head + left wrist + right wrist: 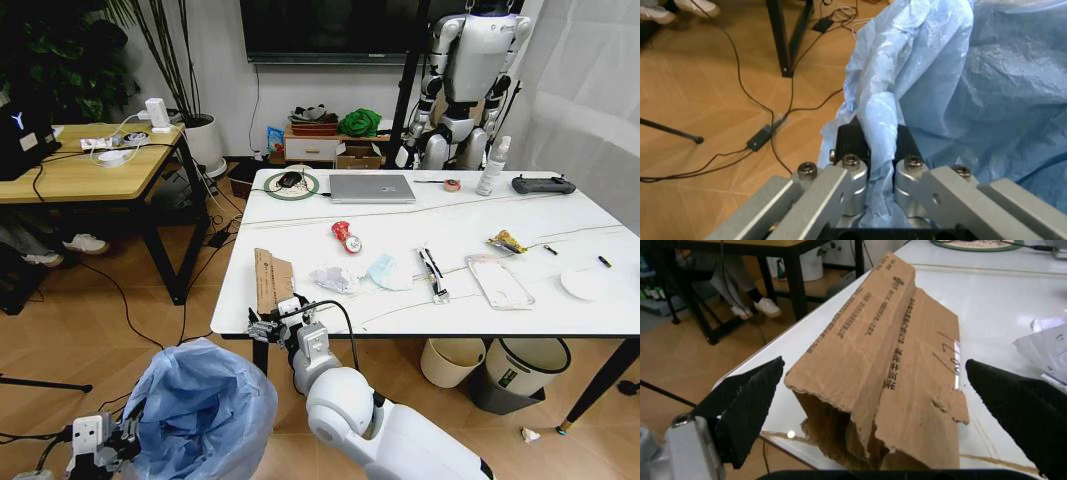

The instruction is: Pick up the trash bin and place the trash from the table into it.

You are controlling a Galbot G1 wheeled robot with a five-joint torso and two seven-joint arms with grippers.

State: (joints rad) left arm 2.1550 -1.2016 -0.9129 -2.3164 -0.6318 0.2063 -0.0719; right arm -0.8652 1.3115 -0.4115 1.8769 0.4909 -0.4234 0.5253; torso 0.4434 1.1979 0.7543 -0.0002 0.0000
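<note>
Two grippers are working for me at once here. At the lower left of the head view, the left gripper [128,437] is pinching the trash bin [205,415] by its blue liner; in the left wrist view the fingers [852,176] are pressed together on a fold of that crinkly bag, over the wooden floor beside the table [520,320]. I judge that hold to be soft and slippery, since the film could slide or tear if the bin swings.

Low in the centre of the head view, the right gripper [275,322] is sitting at the table's near left edge with its jaws spread. In the right wrist view, the black pads [750,405] are standing either side of the folded brown cardboard [887,370], not yet touching it. The cardboard is lying flat at that corner, its torn end just inside the edge. I am reckoning it light and fairly stiff, though creased and ragged, so I would be taking it across the thicker folded ridge at the torn end.

Further along the table, a crushed red can [345,236], crumpled tissue [335,278] and blue face mask [388,271] are waiting.
</note>
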